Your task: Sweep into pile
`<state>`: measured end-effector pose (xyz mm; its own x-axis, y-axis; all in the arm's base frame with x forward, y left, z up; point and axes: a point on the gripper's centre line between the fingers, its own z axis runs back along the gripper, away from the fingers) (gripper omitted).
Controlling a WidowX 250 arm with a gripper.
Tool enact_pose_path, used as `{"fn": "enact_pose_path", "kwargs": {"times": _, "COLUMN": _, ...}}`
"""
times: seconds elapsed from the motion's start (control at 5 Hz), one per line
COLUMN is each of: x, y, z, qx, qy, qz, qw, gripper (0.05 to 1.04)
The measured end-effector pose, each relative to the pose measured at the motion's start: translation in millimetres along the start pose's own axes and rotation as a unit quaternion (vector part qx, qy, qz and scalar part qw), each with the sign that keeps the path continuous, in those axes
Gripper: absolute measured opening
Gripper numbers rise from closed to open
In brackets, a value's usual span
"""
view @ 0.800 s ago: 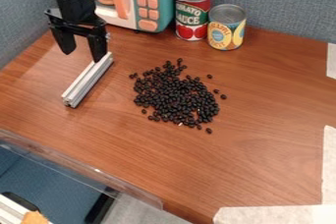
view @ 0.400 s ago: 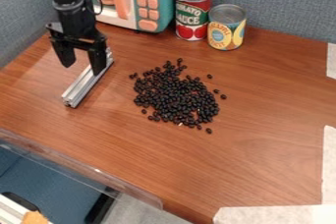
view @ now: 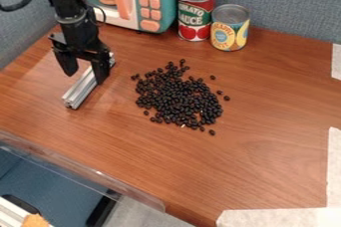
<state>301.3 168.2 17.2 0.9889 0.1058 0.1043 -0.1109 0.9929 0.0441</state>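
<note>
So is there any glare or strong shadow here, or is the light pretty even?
In the camera view, the light looks soft and mostly even; the metal bar shows bright streaks along its length; a thin dark shadow lies beneath the toy microwave; the beans merge into a dark mass mid-pile.

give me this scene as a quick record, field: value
gripper: black two-finger gripper, fingers apart, over the metal bar
tool: silver slotted metal bar, lying on the table, slanted
material: black beans, loose heap with a few strays around it
surface: brown wood-grain table
behind: teal toy microwave, taller red-labelled can, shorter yellow-labelled can
sweeping: beans not yet in a tight pile
</note>
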Motion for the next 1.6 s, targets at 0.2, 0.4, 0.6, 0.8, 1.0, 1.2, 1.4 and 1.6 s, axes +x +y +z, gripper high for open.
{"fn": "enact_pose_path", "kwargs": {"times": 0.2, "x": 3.2, "y": -1.4, "z": -0.8, "qx": -0.003, "qy": -0.012, "qz": 0.001, "qw": 0.9999, "gripper": 1.000}}
{"fn": "enact_pose_path", "kwargs": {"times": 0.4, "x": 1.5, "y": -2.6, "z": -10.5, "qx": -0.001, "qy": -0.001, "qz": 0.005, "qw": 1.0000, "gripper": 1.000}}
{"fn": "enact_pose_path", "kwargs": {"times": 0.6, "x": 7.4, "y": -0.3, "z": -12.4, "qx": 0.003, "qy": 0.000, "qz": 0.007, "qw": 1.0000, "gripper": 1.000}}
{"fn": "enact_pose_path", "kwargs": {"times": 0.8, "x": 9.8, "y": 2.0, "z": -16.5, "qx": 0.003, "qy": 0.007, "qz": 0.006, "qw": 1.0000, "gripper": 0.946}}
{"fn": "enact_pose_path", "kwargs": {"times": 1.0, "x": 10.1, "y": 2.9, "z": -17.5, "qx": 0.004, "qy": 0.013, "qz": 0.004, "qw": 0.9999, "gripper": 0.651}}
{"fn": "enact_pose_path", "kwargs": {"times": 1.2, "x": 9.8, "y": 1.2, "z": -16.6, "qx": 0.005, "qy": 0.018, "qz": 0.003, "qw": 0.9998, "gripper": 0.381}}
{"fn": "enact_pose_path", "kwargs": {"times": 1.4, "x": 10.2, "y": -1.5, "z": -16.6, "qx": 0.002, "qy": 0.020, "qz": 0.006, "qw": 0.9998, "gripper": 0.369}}
{"fn": "enact_pose_path", "kwargs": {"times": 1.6, "x": 14.7, "y": 5.0, "z": -15.3, "qx": 0.010, "qy": 0.026, "qz": 0.011, "qw": 0.9996, "gripper": 0.369}}
